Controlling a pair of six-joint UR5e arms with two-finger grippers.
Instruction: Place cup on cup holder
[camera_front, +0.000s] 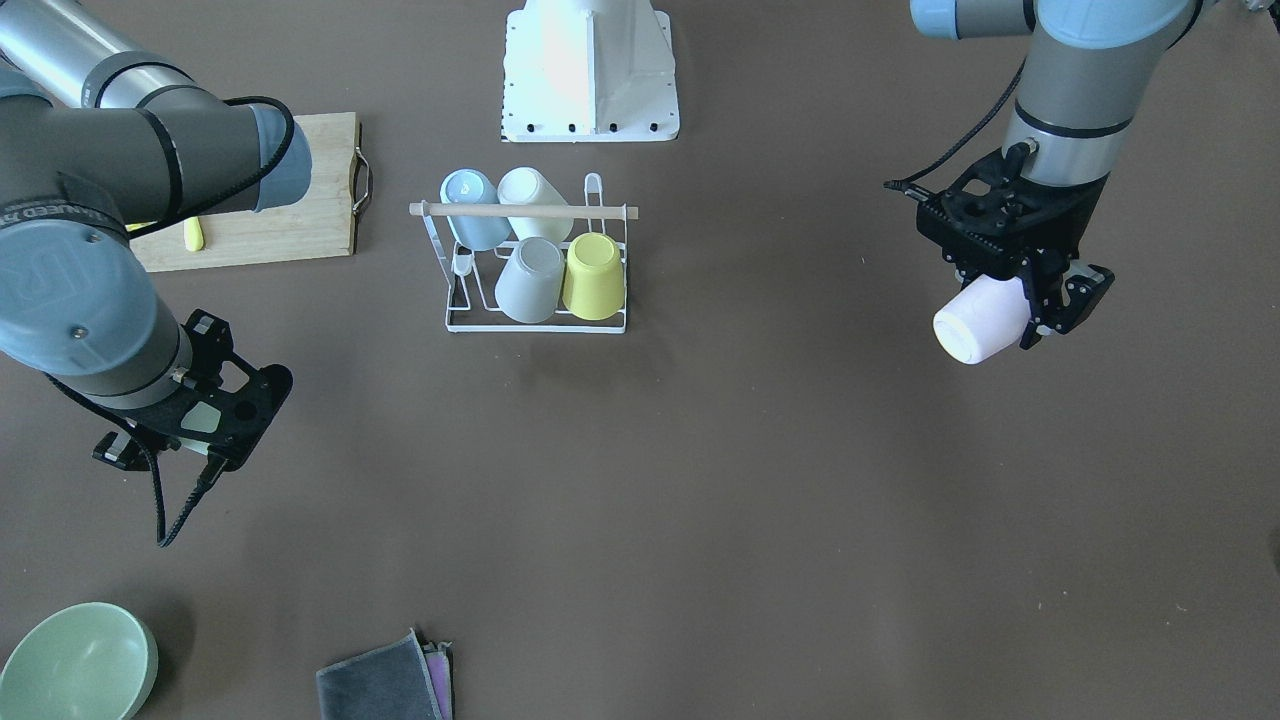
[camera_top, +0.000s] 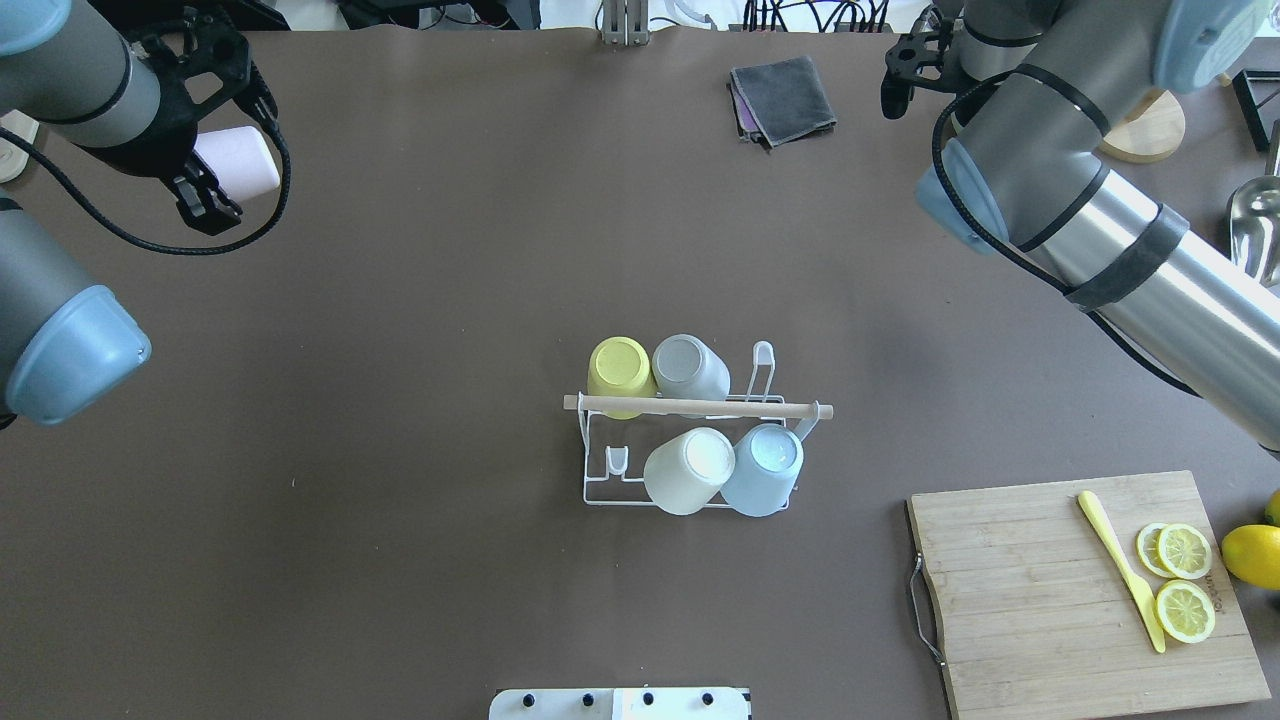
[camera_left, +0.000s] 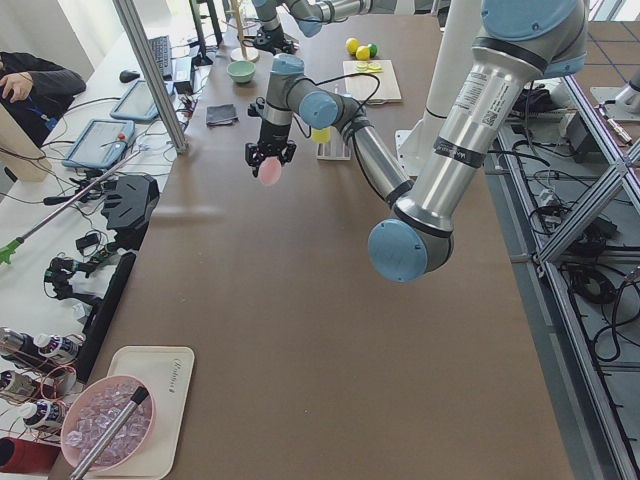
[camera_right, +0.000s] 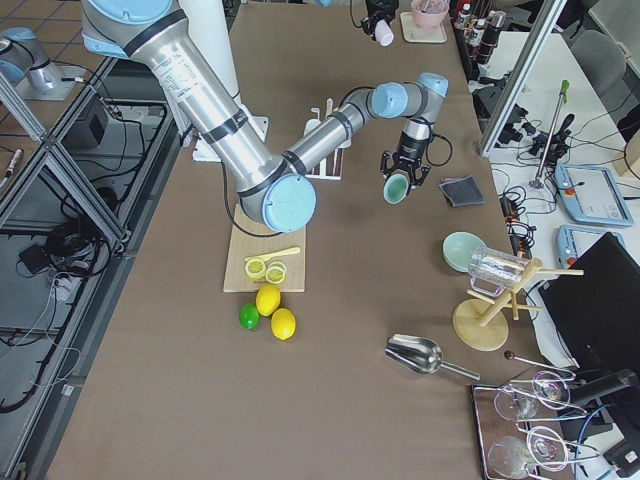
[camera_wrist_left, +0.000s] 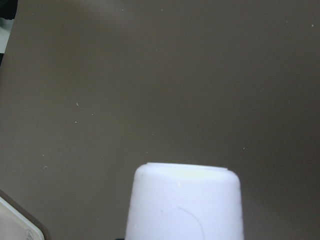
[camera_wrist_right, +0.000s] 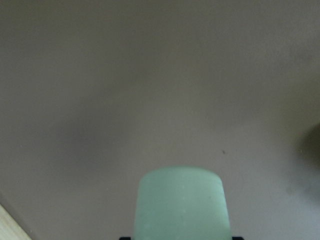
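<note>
The cup holder (camera_top: 700, 407), a white wire rack with a wooden dowel, stands mid-table and also shows in the front view (camera_front: 520, 210). Several cups sit upside down on it: yellow (camera_top: 621, 367), grey (camera_top: 688, 367), white (camera_top: 688, 468) and blue (camera_top: 764, 468). My left gripper (camera_top: 232, 152) is shut on a pale lilac cup (camera_front: 982, 320) and holds it above the table far to the rack's left; the cup shows at the bottom of the left wrist view (camera_wrist_left: 184, 202). My right gripper (camera_front: 190, 425) is shut on a pale green cup (camera_wrist_right: 181, 205) over the far right of the table.
A wooden cutting board (camera_top: 1040, 600) with lemon slices and a yellow knife (camera_top: 1120, 570) lies at the near right, a lemon (camera_top: 1252, 555) beside it. A folded grey cloth (camera_top: 783, 97) and a green bowl (camera_front: 75, 665) lie at the far side. The robot base (camera_front: 590, 70) is on the near side of the rack.
</note>
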